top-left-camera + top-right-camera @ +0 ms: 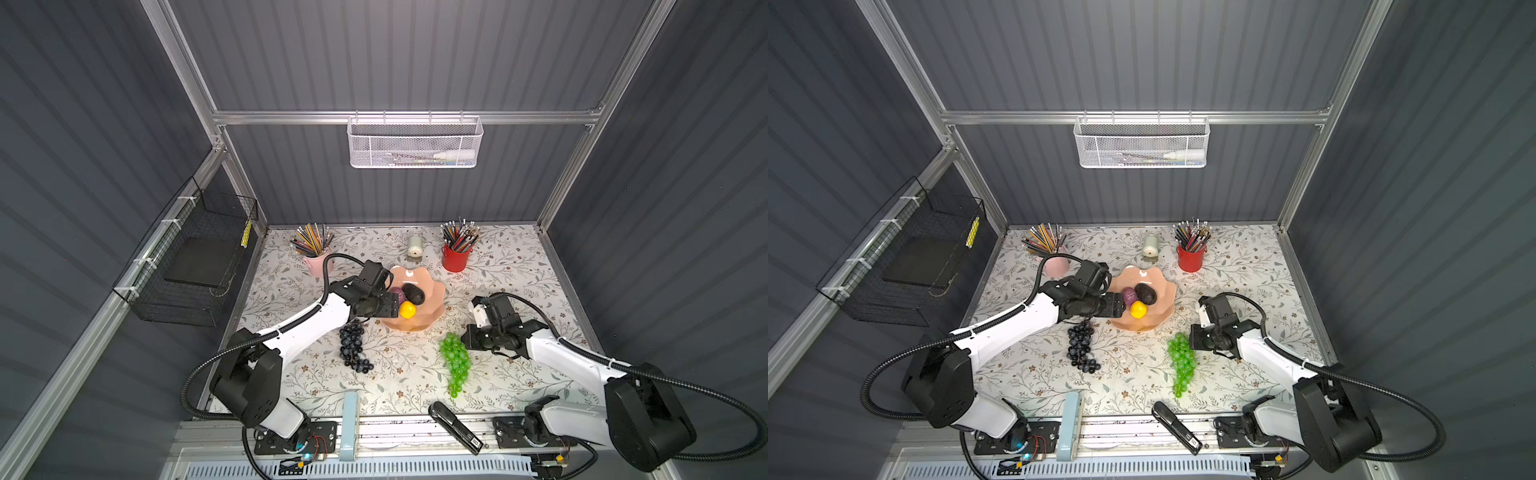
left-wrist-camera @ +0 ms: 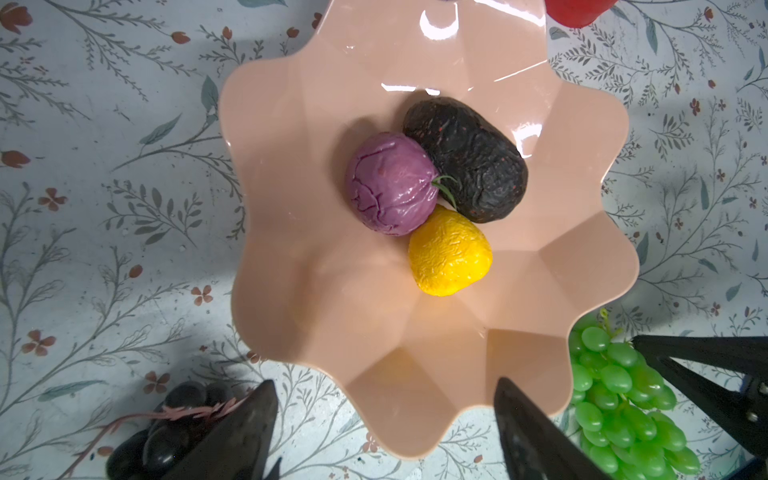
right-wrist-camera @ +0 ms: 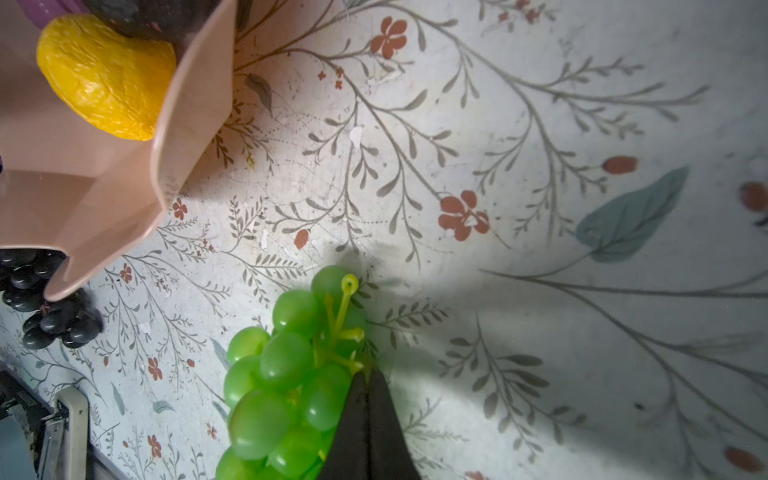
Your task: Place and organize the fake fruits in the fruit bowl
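Note:
The peach-pink fruit bowl (image 1: 432, 303) (image 2: 332, 291) holds three fake fruits: the purple fruit (image 2: 390, 183), the dark avocado (image 2: 465, 158) and the yellow lemon (image 2: 451, 249). My left gripper (image 1: 390, 302) (image 2: 384, 386) hangs open over the bowl's left rim with nothing between its fingers. The dark grape bunch (image 1: 352, 347) lies on the table in front of the bowl, under the left arm. The green grape bunch (image 1: 456, 361) (image 3: 286, 374) lies right of it. My right gripper (image 1: 460, 338) (image 3: 368, 374) is shut at the top of that bunch, its tips beside the stem, holding nothing.
A pink pencil cup (image 1: 316, 264) and a red pencil cup (image 1: 456, 257) stand at the back, with a small pale cylinder (image 1: 414, 247) between them. A black stapler (image 1: 455, 426) and a light blue bar (image 1: 349, 424) lie at the front edge.

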